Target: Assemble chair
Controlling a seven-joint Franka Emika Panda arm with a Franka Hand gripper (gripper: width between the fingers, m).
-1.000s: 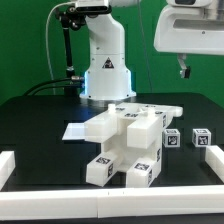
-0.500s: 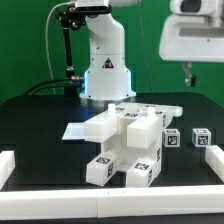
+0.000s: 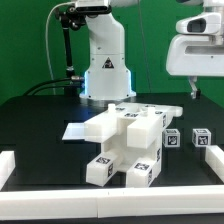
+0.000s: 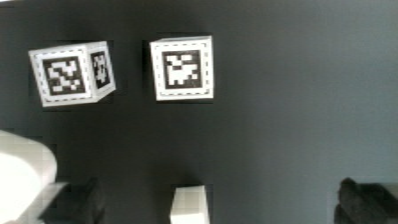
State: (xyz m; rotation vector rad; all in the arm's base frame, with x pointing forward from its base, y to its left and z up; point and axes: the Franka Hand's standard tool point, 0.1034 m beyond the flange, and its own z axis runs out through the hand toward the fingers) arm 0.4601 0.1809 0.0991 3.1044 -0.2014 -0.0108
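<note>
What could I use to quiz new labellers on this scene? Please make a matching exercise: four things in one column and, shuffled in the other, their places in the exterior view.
Things
1. gripper
2. partly built chair
3. two small tagged blocks
4. white panel

Places
A. flat on the table, at the exterior view's left of the chair
B. middle of the table, in front of the robot base
C. in the air, above the exterior view's right side of the table
D. on the table, at the exterior view's right of the chair

Pairs: 1-C, 2-B, 3-D, 4-A

White arm (image 3: 105, 50) with black joints, black cable (image 3: 63, 45), blue base light (image 3: 97, 72), dark jaws.
</note>
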